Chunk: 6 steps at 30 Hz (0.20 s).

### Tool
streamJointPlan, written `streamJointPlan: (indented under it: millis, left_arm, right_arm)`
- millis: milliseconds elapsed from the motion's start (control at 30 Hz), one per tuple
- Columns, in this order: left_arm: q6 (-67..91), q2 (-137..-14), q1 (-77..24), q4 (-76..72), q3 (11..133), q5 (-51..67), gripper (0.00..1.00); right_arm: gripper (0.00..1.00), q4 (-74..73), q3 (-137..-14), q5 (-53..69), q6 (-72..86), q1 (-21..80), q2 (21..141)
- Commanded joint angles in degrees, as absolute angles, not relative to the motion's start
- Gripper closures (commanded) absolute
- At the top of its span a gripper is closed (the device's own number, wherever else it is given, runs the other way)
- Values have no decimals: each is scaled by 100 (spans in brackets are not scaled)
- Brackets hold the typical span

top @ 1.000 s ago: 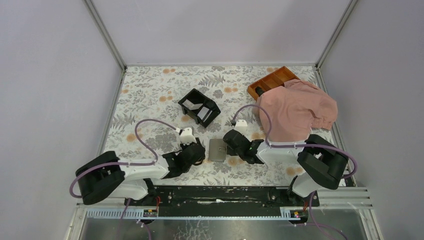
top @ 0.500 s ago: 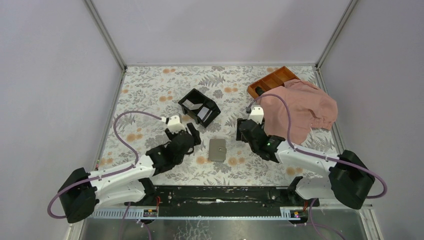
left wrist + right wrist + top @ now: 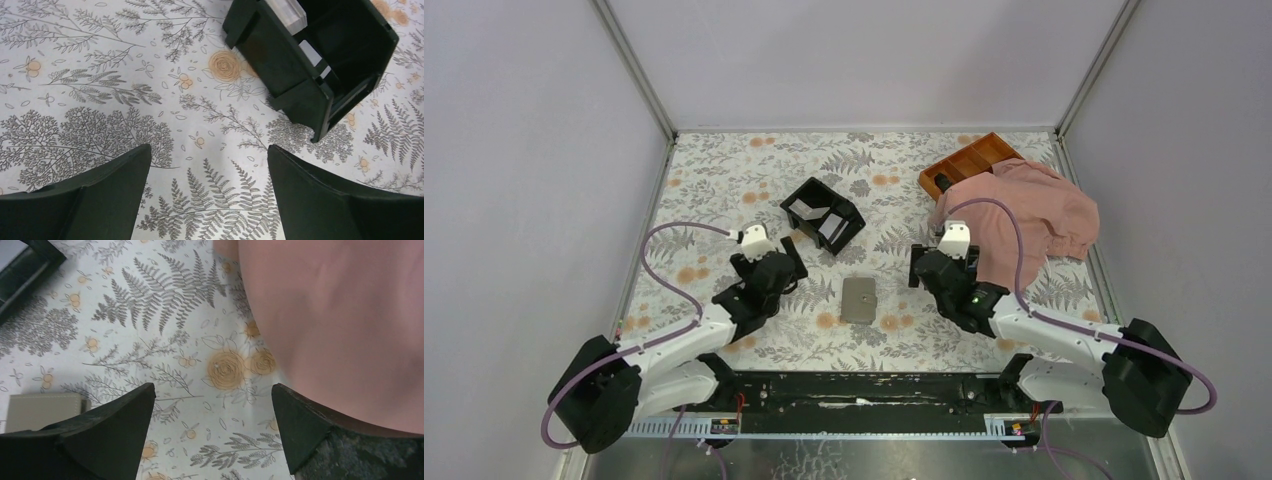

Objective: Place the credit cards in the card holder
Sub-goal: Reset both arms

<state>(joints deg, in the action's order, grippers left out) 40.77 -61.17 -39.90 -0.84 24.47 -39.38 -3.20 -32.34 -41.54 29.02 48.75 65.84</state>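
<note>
The card holder [image 3: 859, 299] lies closed and flat on the floral table between the arms; its grey-taupe edge also shows in the right wrist view [image 3: 44, 411]. Pale credit cards [image 3: 831, 228] sit inside the black two-compartment box [image 3: 822, 213], and one card's edge [image 3: 286, 9] appears in the left wrist view. My left gripper [image 3: 782, 262] [image 3: 207, 150] is open and empty, left of the holder and just short of the box [image 3: 310, 55]. My right gripper [image 3: 939, 268] [image 3: 212, 390] is open and empty, to the right of the holder.
A pink cloth [image 3: 1024, 215] [image 3: 340, 325] lies at the right, close to the right gripper, and partly covers an orange-brown divided tray [image 3: 969, 160]. Grey walls enclose the table on three sides.
Both grippers have opened wide and drawn away from the card holder, the left up and to the left, the right up and to the right. The holder stays where it was.
</note>
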Motion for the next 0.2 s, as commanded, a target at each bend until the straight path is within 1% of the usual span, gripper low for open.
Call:
streamJointPlan:
  millis: [0, 67, 167]
  left_arm:
    - [4148, -5909, -3903, -603, 2222, -4130, 6]
    - [4128, -5853, -3902, -647, 2159, -4185, 6]
    - [4113, -5791, -3903, -693, 2094, -4231, 6]
  right_arm:
    - [6, -138, -2956, -4413, 3027, 4858, 6215]
    - [8, -36, -2816, -4403, 2983, 4868, 6108]
    - [6, 124, -2676, -4438, 2956, 4866, 5964]
